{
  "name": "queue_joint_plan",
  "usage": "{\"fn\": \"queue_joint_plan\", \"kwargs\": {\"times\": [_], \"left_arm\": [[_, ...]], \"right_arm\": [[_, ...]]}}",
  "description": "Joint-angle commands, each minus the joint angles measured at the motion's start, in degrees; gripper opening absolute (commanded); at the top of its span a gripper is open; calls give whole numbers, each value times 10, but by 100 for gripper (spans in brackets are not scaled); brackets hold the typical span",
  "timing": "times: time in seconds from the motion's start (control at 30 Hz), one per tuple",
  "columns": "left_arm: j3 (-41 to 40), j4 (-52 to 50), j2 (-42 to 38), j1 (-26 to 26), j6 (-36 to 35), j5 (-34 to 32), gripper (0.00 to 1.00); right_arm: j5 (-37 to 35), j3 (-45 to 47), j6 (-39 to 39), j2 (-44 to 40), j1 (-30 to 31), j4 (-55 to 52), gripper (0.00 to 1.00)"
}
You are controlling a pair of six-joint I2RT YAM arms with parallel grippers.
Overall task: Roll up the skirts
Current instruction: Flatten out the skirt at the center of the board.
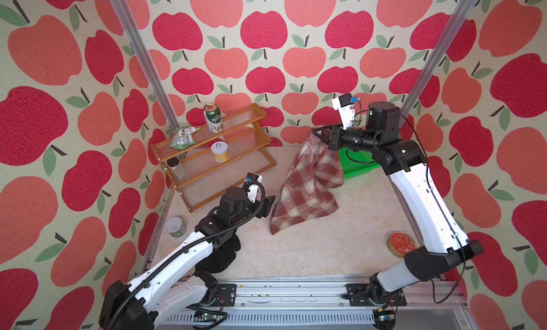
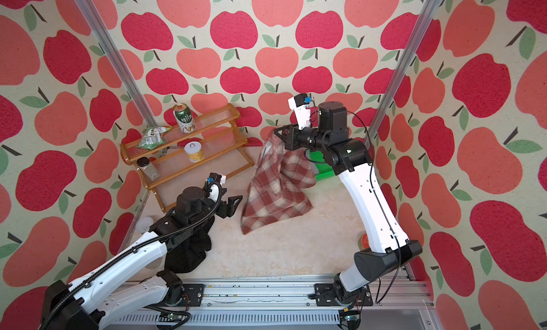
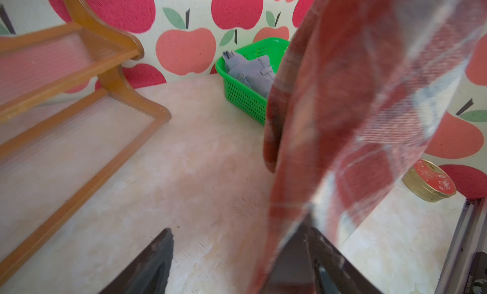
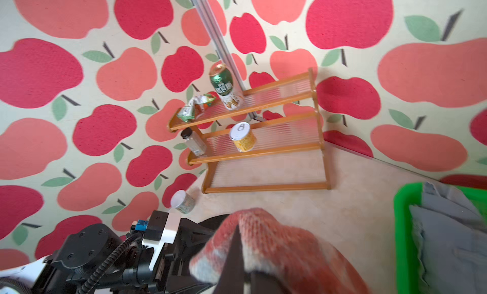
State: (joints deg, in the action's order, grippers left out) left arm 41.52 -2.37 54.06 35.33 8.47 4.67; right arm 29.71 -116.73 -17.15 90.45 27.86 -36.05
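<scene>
Top views first: right gripper (image 1: 321, 135) up high at the far right, jaws clamped on a top corner of the plaid skirt (image 1: 305, 189), rest of it hanging with the low corner about at the worktop (image 1: 325, 248). Left gripper (image 2: 233, 205) just beside the hanging edge, jaws apart, nothing in them. Black skirt (image 2: 189, 251) bunched near left, partly under the left arm. Looks like the pull-out-and-spread step, rolling not started.

Left wrist view: plaid cloth draped right over one finger (image 3: 303, 255), so a pinch on that lower edge seems the next call, then laying it flat. Denim skirt (image 3: 253, 71) sitting in the green basket (image 3: 242, 97), far right.

Right wrist view: cloth wrapped over the shut jaws, wooden shelf (image 4: 263, 147) near the middle.

Open room in the worktop's middle; shelf foot, basket and red tin (image 1: 401, 244) at the edges to steer clear of.
</scene>
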Motion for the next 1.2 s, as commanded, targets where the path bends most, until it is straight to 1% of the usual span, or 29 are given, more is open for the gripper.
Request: {"fn": "queue_joint_plan", "kwargs": {"times": [0.0,0.1,0.17,0.27,0.33,0.37,0.43,0.53,0.63,0.73,0.8,0.93,1.0,1.07,1.1,1.17], "left_arm": [[17,-54,-53,-5,-29,-17,82],[9,-82,-87,-4,-53,-2,82],[-6,-90,-102,-4,-63,-14,79],[-31,-83,-104,-5,-50,-81,56],[-36,-79,-100,-4,-34,-116,51],[-42,-67,-101,-5,-27,-127,50],[-60,-36,-111,-4,-19,-146,51],[-93,9,-133,-6,-14,-179,58],[-123,48,-147,-11,-11,-160,65],[-142,67,-140,-14,1,-141,71],[-155,79,-136,-14,8,-138,72],[-188,132,-149,-15,13,-121,73],[-196,146,-152,-16,9,-107,74],[-198,146,-151,-16,3,-95,78],[-201,146,-152,-17,1,-92,80],[-214,157,-158,-17,0,-94,86]], "right_arm": [[71,-84,-20,16,14,12,0],[56,-114,-14,22,10,6,0],[49,-127,-5,25,3,-12,0],[53,-128,-2,18,-11,-18,0],[56,-123,-4,12,-21,-12,0],[63,-120,-9,11,-28,-5,0],[90,-119,-26,17,-41,12,0],[140,-119,-60,38,-59,49,0],[167,-139,-85,63,-66,76,0],[205,-177,-125,97,-64,107,0],[222,-210,-155,122,-55,130,0],[248,-321,-185,190,-21,130,0],[267,-322,-217,196,-15,175,0],[282,-324,-215,187,-18,175,0],[285,-320,-197,179,-20,160,0],[282,-293,-138,148,-25,105,0]]}}
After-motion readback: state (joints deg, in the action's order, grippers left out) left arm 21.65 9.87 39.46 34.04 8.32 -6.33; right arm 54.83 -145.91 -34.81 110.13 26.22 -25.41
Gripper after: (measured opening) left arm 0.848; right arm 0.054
